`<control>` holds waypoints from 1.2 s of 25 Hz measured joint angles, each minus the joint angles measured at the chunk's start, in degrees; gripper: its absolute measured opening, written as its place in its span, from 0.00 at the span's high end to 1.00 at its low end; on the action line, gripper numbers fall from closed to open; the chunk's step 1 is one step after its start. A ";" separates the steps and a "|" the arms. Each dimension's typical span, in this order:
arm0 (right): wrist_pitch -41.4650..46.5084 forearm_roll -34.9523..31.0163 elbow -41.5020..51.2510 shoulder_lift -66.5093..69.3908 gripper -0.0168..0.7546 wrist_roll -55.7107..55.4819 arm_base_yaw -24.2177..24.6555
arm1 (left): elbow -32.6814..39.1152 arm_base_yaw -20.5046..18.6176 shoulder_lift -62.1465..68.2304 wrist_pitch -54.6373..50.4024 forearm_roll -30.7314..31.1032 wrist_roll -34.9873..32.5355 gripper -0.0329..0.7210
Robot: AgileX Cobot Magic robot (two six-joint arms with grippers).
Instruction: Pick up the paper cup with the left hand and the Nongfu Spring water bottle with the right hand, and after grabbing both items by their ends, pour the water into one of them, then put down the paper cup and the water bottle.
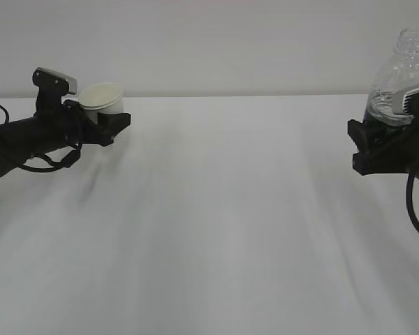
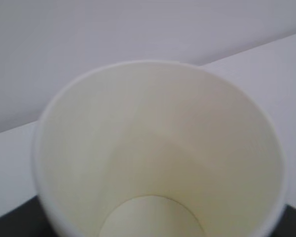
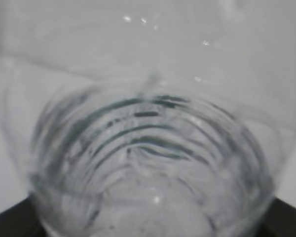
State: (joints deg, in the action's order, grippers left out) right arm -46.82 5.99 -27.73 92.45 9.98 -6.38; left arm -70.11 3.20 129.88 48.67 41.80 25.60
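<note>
A: Start with the exterior view. Where do things stand?

B: Both pickups look done. On the left, the left hand [image 1: 115, 118], a black gripper, holds the paper cup [image 1: 103, 98] by its lower end, clear above the surface [image 1: 216, 209]. The cup leans, its mouth turned up and toward the camera. At the right edge, the right hand [image 1: 377, 136] grips the Nongfu Spring water bottle [image 1: 399, 77] by its base, upright, with its open neck near the top corner of the picture.

A: Are they close enough to pour?

B: No. They sit well apart, at opposite sides of the surface. I'd judge the pour has not begun, and the set-down is also left.

A: Left wrist view?

B: It looks straight down into the paper cup [image 2: 158, 148]. Cream walls, a round bottom, and I see no liquid inside, so it appears empty. The jaws are partly in sight at both bottom corners; from the exterior view they are closed around it at cup width.

A: And the right wrist view?

B: The ribbed bottle [image 3: 153, 163] fills it, blurred, with dark greenish streaks on the ribs. Some water [image 3: 148, 207] seems to pool low in the bottle, though I can't tell how much. The fingers show at the bottom corners here too; the exterior view shows them clamped on the bottle's base.

A: So what remains?

B: Bringing the two together, tipping the bottle over the cup, then putting both down.
</note>
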 joint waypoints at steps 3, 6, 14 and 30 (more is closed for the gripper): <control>0.00 0.00 0.00 0.00 0.33 0.00 0.00 | 1.40 -0.02 -1.69 0.92 4.85 2.68 0.29; 0.00 0.13 0.00 0.00 0.33 0.00 0.00 | 2.32 -0.02 -3.37 2.03 11.06 5.89 0.30; 0.29 1.37 0.00 0.00 0.33 0.00 0.00 | 2.32 -0.02 -5.83 8.00 25.77 13.57 0.34; 1.83 3.60 0.00 0.00 0.33 0.00 0.00 | 2.32 13.04 -6.08 10.45 29.32 15.60 0.35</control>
State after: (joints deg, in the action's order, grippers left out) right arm -44.99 9.60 -27.73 92.45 9.98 -6.38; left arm -67.80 16.24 123.80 59.13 71.12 41.21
